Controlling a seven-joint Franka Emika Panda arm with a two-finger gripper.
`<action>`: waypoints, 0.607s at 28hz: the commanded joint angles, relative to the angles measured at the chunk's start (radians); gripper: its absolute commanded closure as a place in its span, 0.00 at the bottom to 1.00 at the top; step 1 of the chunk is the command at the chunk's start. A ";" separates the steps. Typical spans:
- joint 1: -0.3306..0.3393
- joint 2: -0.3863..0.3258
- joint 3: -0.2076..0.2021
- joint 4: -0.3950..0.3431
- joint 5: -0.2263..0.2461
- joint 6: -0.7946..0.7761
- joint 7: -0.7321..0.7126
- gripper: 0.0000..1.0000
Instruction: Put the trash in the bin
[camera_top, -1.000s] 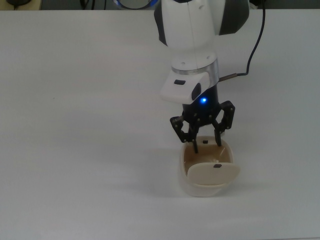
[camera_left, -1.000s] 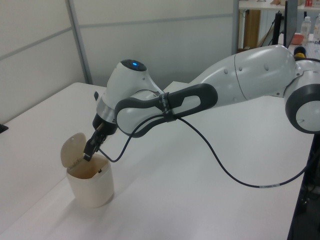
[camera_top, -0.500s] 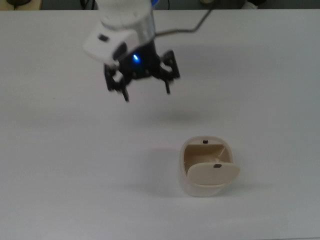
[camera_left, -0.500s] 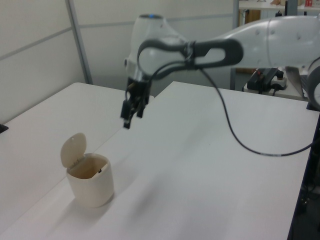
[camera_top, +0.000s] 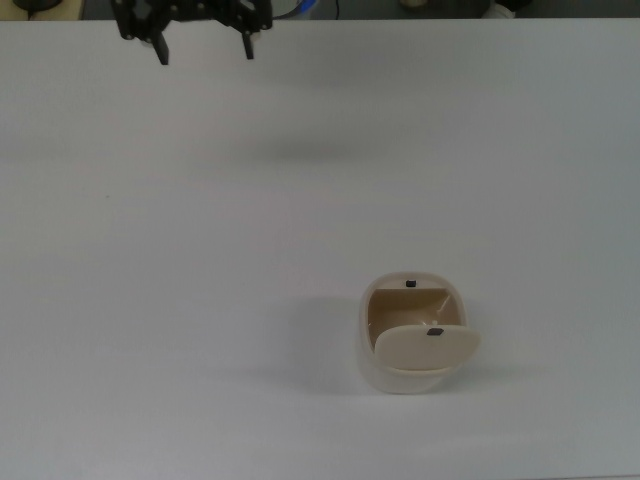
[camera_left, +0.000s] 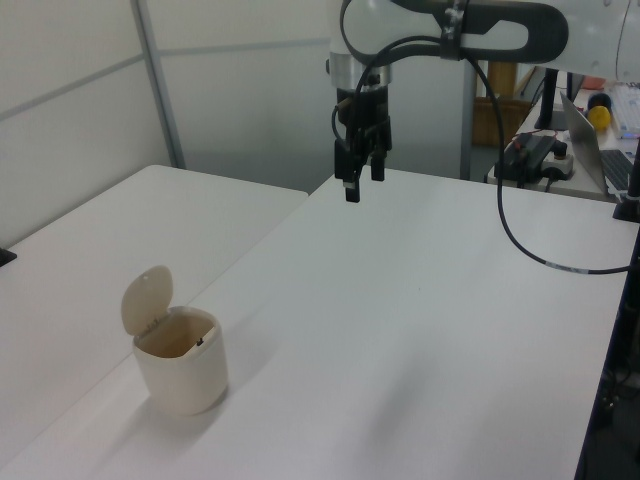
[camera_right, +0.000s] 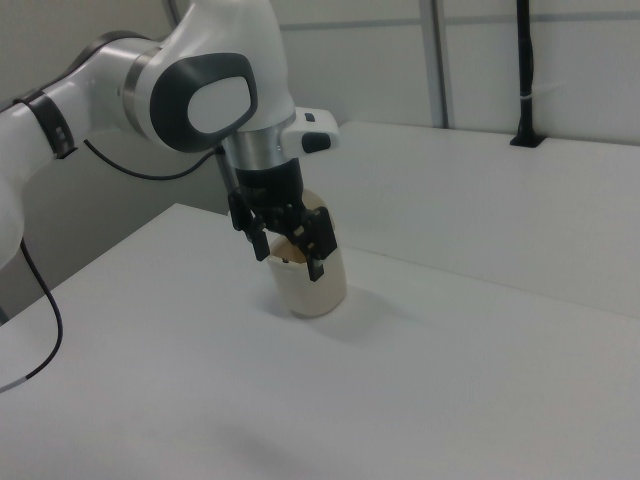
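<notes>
One bin (camera_top: 413, 335), lid up | trash unseen | tool (camera_top: 203, 47) spread, empty, cut off at top view's edge

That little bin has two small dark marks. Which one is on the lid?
The mark lower in the top view, on the oval lid; the other mark sits on the bin's rim beyond the opening.

A broad white table (camera_left: 420, 330) fills most of every view, its matte top evenly lit with only soft shadows. Behind it in the left view stand pale grey wall panels (camera_left: 240, 90) split by a metal post (camera_left: 158, 85) (a cluttered desk (camera_left: 560, 160) sits off to the left view's right).
</notes>
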 joint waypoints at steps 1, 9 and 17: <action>0.011 -0.013 -0.021 -0.030 -0.019 -0.005 0.049 0.00; 0.017 0.007 -0.015 -0.030 -0.129 0.011 0.052 0.00; 0.017 0.019 -0.015 -0.030 -0.148 0.078 0.122 0.00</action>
